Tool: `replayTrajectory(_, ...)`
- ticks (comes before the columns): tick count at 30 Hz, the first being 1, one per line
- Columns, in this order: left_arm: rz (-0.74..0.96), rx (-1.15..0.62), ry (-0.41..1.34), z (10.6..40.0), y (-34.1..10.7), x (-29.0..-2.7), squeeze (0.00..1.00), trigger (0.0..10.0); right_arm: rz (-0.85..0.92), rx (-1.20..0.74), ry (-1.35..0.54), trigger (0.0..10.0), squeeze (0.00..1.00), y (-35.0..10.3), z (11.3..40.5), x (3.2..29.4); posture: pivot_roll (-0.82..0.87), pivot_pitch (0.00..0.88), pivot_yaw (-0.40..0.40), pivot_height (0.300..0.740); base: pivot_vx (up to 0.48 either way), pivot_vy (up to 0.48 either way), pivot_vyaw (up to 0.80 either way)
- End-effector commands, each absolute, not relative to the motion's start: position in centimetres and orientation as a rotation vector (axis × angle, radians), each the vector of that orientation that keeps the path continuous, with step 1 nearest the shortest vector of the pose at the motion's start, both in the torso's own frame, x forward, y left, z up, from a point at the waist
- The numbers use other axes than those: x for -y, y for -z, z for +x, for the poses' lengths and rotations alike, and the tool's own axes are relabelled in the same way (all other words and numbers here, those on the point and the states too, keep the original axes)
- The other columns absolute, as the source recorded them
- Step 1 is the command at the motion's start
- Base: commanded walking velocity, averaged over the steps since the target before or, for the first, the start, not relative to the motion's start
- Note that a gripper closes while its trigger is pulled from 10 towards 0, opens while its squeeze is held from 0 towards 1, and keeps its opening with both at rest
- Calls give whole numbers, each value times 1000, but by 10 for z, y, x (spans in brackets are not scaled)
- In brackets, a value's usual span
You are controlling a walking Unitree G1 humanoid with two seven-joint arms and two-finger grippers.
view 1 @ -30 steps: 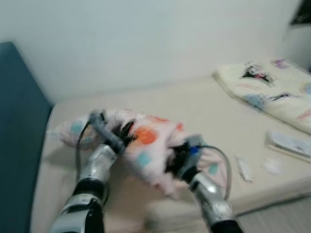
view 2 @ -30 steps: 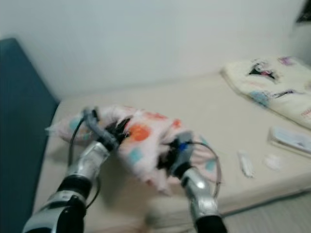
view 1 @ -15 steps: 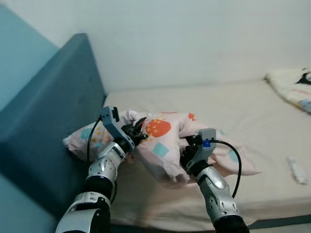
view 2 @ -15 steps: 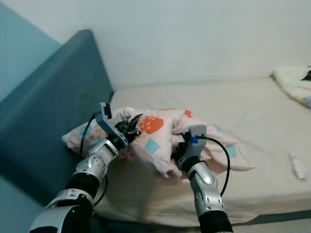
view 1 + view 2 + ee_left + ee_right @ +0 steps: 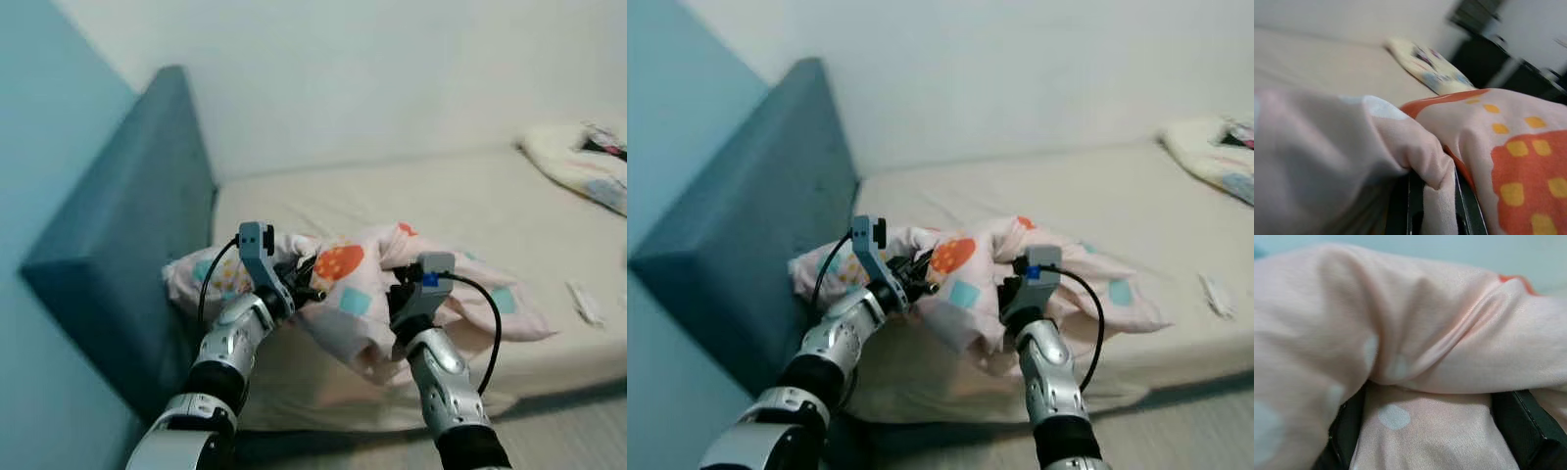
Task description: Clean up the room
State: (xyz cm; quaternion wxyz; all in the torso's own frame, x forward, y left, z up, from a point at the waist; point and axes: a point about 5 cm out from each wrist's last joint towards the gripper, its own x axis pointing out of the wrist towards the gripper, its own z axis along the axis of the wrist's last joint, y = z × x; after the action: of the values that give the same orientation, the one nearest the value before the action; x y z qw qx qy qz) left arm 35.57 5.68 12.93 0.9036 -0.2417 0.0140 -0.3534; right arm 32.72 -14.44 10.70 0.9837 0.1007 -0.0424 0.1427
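Since half a second ago the view has shifted; the pink patterned blanket [image 5: 362,294] remains bunched at the bed's [image 5: 470,196] headboard [image 5: 127,245] end, toward 9 o'clock. Left gripper [image 5: 306,286] and right gripper [image 5: 397,305] each pinch a soft, smooth fold, ready for spreading.

A pink blanket [image 5: 970,269] with orange and teal patches is lying bunched on the beige mattress [image 5: 1097,206], near the teal headboard [image 5: 754,235] end. The left gripper [image 5: 921,277] is pinching a fold on the blanket's headboard side, its black fingers closed into the cloth. The right gripper [image 5: 1011,299] is clutching the blanket's near edge, a flap drooping below it over the mattress. Farther along the mattress from the blanket, a small white object [image 5: 1215,292] is lying, and a cream patterned pillow [image 5: 1215,157] is sitting at the far end.
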Motion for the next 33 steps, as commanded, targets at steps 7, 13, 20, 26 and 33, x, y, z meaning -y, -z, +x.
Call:
replayTrajectory(7,-503,2,920,341,-138,-12,0,10000,219,114,-291,10000,0,-111,330,135,-149,55,71,740,0,0,0)
replayTrajectory(13,-507,16,914,342,-139,-13,0,10000,200,128,-294,10000,0,-113,330,135,-155,53,70,740,0,0,0)
replayTrajectory(20,-496,71,947,344,-150,-10,0,10000,184,161,-287,10000,0,-121,333,137,-162,48,71,740,143,0,0)
replayTrajectory(26,-505,89,951,346,-156,-8,0,10000,163,176,-288,10000,0,-124,333,139,-176,41,73,740,401,0,0)
replayTrajectory(33,-513,117,985,345,-163,-4,0,10000,154,203,-289,10000,0,-130,334,138,-177,43,74,740,415,0,0)
